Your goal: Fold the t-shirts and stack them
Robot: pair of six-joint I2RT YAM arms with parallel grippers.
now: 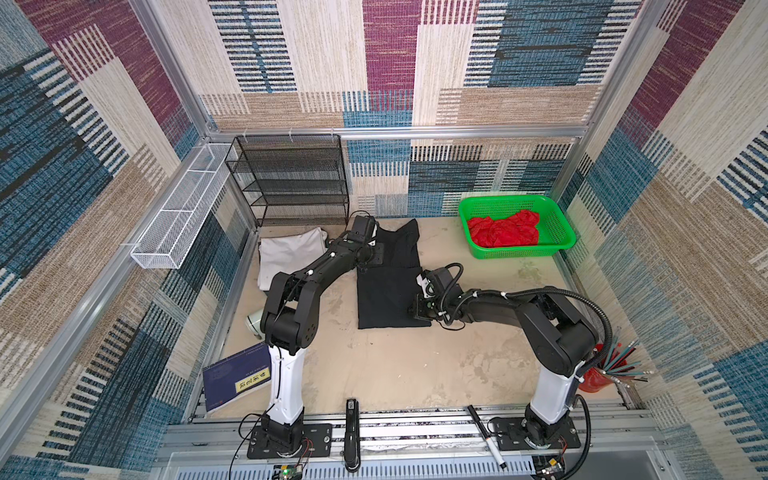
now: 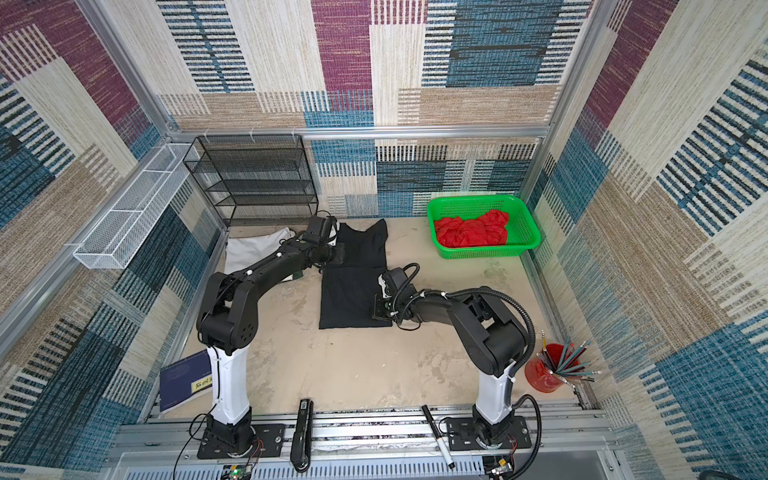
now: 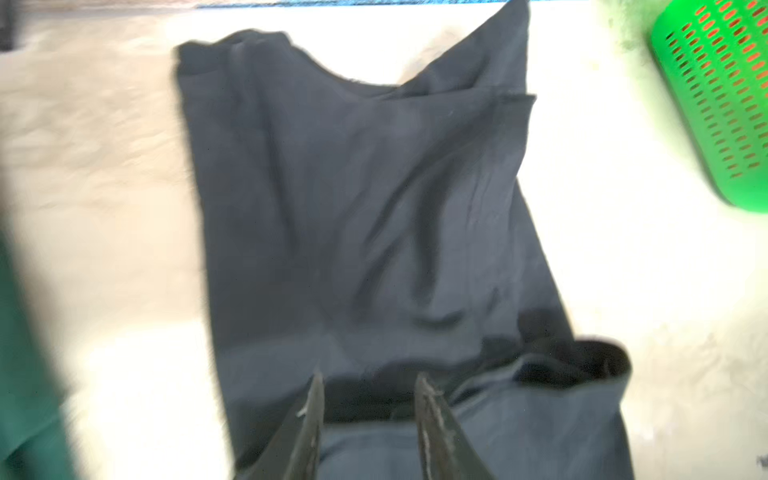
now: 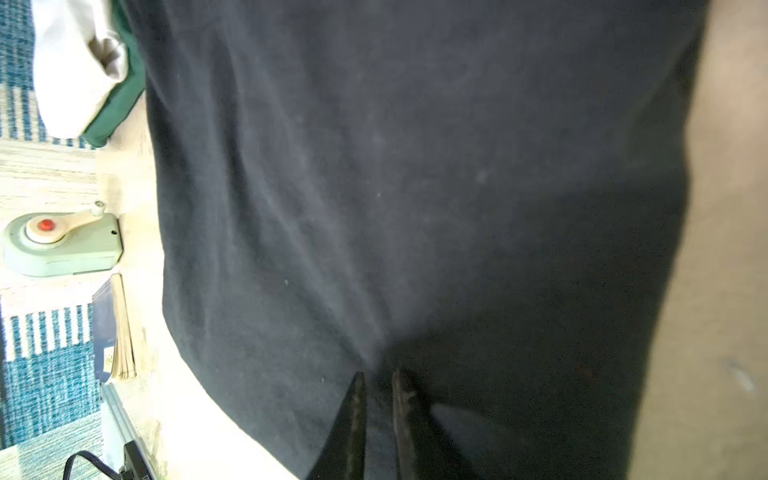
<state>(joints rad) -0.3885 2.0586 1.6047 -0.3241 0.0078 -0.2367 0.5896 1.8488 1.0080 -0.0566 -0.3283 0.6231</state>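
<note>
Four shirts are in view. The black shirt (image 1: 386, 291) (image 2: 353, 291) lies flat on the middle of the table (image 1: 395, 365). It is already narrowed to a long strip, with its collar end toward the far wall and its hem toward the near side.

The left gripper (image 1: 376, 253) (image 3: 368, 380) is over the far left part of that strip, close to the collar. Its fingers (image 3: 309, 411) stand a moderate way apart against dark cloth. The wrist view is blurred, so I cannot tell whether they pinch any of it.

The right gripper (image 1: 419, 309) (image 4: 376, 374) is at the strip's right edge, toward the near end. Its jaws are nearly together on a pinch of the black cloth, and creases run up to the tips.

The white shirt (image 1: 286, 253) (image 4: 70, 62) sits folded at the far left on top of the dark green shirt (image 4: 120, 95), which shows only as an edge beneath it.

The red shirt (image 1: 503, 232) (image 2: 471, 232) lies crumpled in a green basket (image 1: 511, 198) (image 3: 715, 104) at the far right, well apart from the others.

A black wire shelf (image 1: 291, 183) stands against the far wall behind the white shirt.
</note>
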